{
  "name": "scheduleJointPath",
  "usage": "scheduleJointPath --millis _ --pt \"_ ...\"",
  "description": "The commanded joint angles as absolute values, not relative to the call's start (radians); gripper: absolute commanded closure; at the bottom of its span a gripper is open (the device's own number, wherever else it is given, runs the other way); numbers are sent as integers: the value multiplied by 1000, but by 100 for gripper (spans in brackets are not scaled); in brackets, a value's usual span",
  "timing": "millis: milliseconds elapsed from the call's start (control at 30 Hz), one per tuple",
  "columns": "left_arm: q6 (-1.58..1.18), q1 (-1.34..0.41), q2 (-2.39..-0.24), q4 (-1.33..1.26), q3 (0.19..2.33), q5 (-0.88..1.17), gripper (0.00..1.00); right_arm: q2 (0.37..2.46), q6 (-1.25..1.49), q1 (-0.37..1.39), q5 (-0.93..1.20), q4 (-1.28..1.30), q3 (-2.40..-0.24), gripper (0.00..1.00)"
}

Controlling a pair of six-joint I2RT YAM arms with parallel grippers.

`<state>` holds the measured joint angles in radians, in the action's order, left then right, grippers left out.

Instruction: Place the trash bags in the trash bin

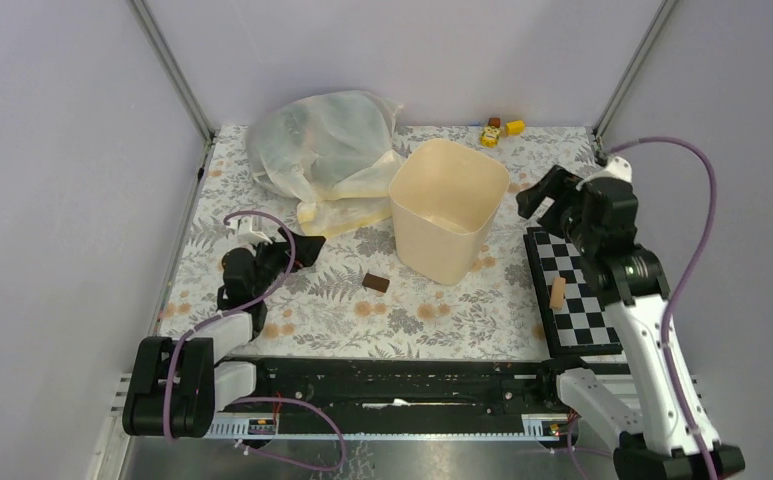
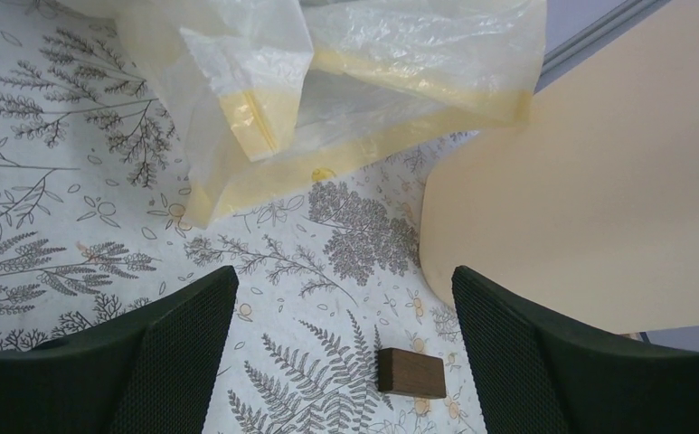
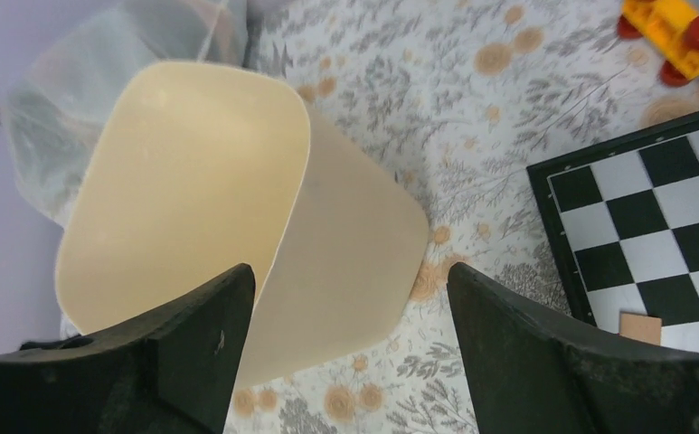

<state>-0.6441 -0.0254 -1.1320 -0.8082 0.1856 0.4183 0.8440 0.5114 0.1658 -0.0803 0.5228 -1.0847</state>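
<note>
The cream-beige trash bin (image 1: 442, 250) stands upright at mid-table, and nothing shows inside its mouth. It fills the right of the left wrist view (image 2: 599, 181) and the left of the right wrist view (image 3: 183, 181). The trash bags are hidden; a darker greenish shade shows through the whitish bag (image 1: 322, 150), and I cannot tell what it is. My left gripper (image 1: 302, 250) hovers low to the left of the bin, open and empty (image 2: 344, 276). My right gripper (image 1: 544, 195) hangs open and empty just right of the bin's rim (image 3: 350, 271).
The whitish bag with a pale yellow rim (image 2: 327, 81) lies at the back left, touching the bin. A small brown block (image 1: 376, 283) lies in front of the bin. A checkerboard (image 1: 572, 295) with a small wooden piece (image 1: 558, 292) lies on the right. Yellow toys (image 1: 497, 130) sit at the back.
</note>
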Motion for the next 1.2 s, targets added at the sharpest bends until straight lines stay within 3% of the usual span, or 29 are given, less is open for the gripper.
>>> scheduleJointPath --millis 0,200,367,433,533,633,900,1067,1167 --pt "-631 -24 -1173 -878 216 428 10 984 473 189 63 609 -1181 18" --pt "-655 -25 -1218 -896 222 345 10 1086 475 285 -31 602 -1249 22" --pt "-679 -26 -1299 -951 239 310 15 1169 488 324 -50 595 -1265 32" --pt "-689 -27 -1335 -971 246 307 18 1185 488 327 -60 587 -1260 49" --pt "-704 -26 -1380 -993 261 310 24 1182 489 327 -119 573 -1260 82" --pt "-727 -26 -1445 -1016 283 318 30 1187 479 327 -195 577 -1288 100" --pt "-758 -26 -1499 -1005 309 319 70 1295 454 317 -478 618 -1443 100" --pt "-742 -26 -1452 -986 289 275 96 1411 488 265 -459 618 -1551 100" --pt "-733 -26 -1424 -946 282 244 100 1469 504 240 -481 613 -1592 100"
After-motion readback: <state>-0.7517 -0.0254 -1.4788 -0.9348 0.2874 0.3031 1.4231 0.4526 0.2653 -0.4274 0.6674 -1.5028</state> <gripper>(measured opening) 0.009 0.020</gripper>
